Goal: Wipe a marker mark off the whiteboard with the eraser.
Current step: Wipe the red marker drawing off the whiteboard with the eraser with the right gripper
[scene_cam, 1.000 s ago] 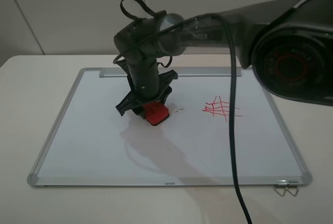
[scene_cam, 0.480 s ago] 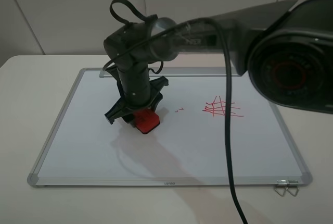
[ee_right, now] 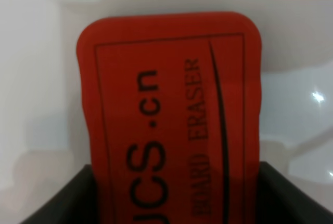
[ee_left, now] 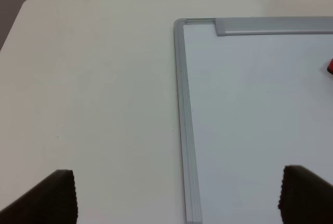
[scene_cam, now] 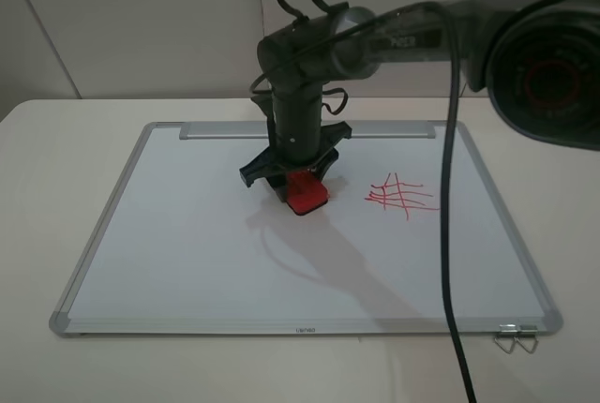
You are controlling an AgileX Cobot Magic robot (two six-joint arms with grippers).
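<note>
The right gripper [scene_cam: 298, 181] stands nearly upright over the whiteboard [scene_cam: 187, 244], its jaws clamped on the red eraser [scene_cam: 309, 195], which meets the white surface a little above the board's middle, on the side nearer the grey tray strip [scene_cam: 225, 130]. In the right wrist view the eraser [ee_right: 169, 114] fills the picture, its dark lettering reading "BOARD ERASER", one end gripped in the black jaw. A red crosshatch grid [scene_cam: 401, 195] of straight lines lies on the board just beside the eraser, toward the board's right-hand frame and apart from it. A black cable [scene_cam: 450, 234] hangs across that side of the board. A wire clip [scene_cam: 517, 339] sits at the board's near right corner. The left gripper [ee_left: 184, 198] hovers with its fingertips [ee_left: 65, 198] wide apart and nothing between them, well short of the board's far left corner where the tray strip begins, facing the board's left frame and the pale table [ee_left: 93, 88].
</note>
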